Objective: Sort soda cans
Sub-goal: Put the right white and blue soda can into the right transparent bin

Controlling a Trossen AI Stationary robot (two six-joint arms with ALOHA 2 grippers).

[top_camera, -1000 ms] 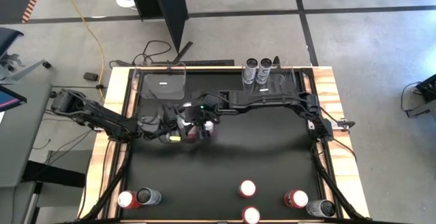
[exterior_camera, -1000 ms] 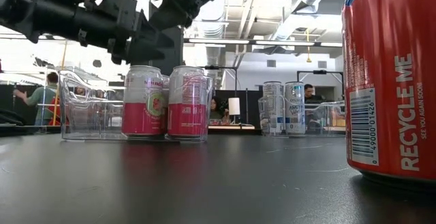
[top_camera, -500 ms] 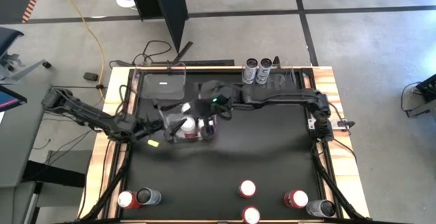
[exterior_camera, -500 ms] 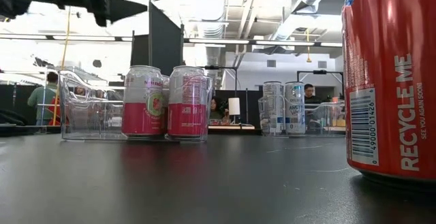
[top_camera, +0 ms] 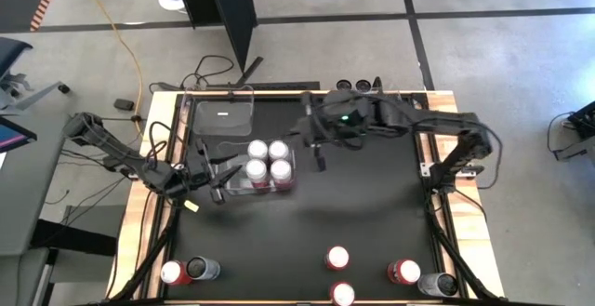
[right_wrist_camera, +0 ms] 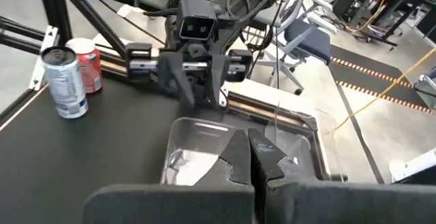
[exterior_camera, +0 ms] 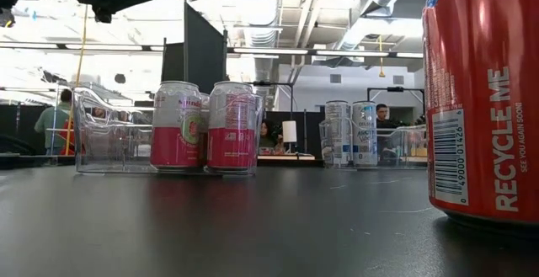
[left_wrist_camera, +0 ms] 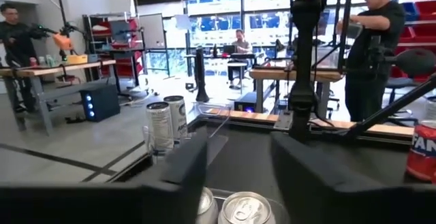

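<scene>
1. four pink-and-white cans (top_camera: 264, 162) stand upright, packed in a square inside a clear bin (top_camera: 234, 178) near the table's left middle; the low view shows two of them side by side behind the bin's front wall
2. the left gripper (top_camera: 216, 178) sits just left of that bin, its fingers (left_wrist_camera: 187, 161) spread apart with nothing between them; two can tops (left_wrist_camera: 244, 209) lie just below and ahead of the fingertips
3. the right gripper (top_camera: 319, 153) hangs just right of the pink-and-white cans, apart from them, its fingers (right_wrist_camera: 235, 154) pressed together and holding nothing; beyond the fingertips lies an empty-looking clear bin (right_wrist_camera: 204, 139)
4. two silver cans (exterior_camera: 351, 133) stand in a far bin (exterior_camera: 402, 146) behind the right arm, well apart from both sets of fingers
5. red cans (top_camera: 337, 258) and two silver cans (top_camera: 437, 285) stand scattered along the near edge of the black table (top_camera: 372, 204), far from either gripper; one red can (exterior_camera: 484, 100) fills the low view's right side
</scene>
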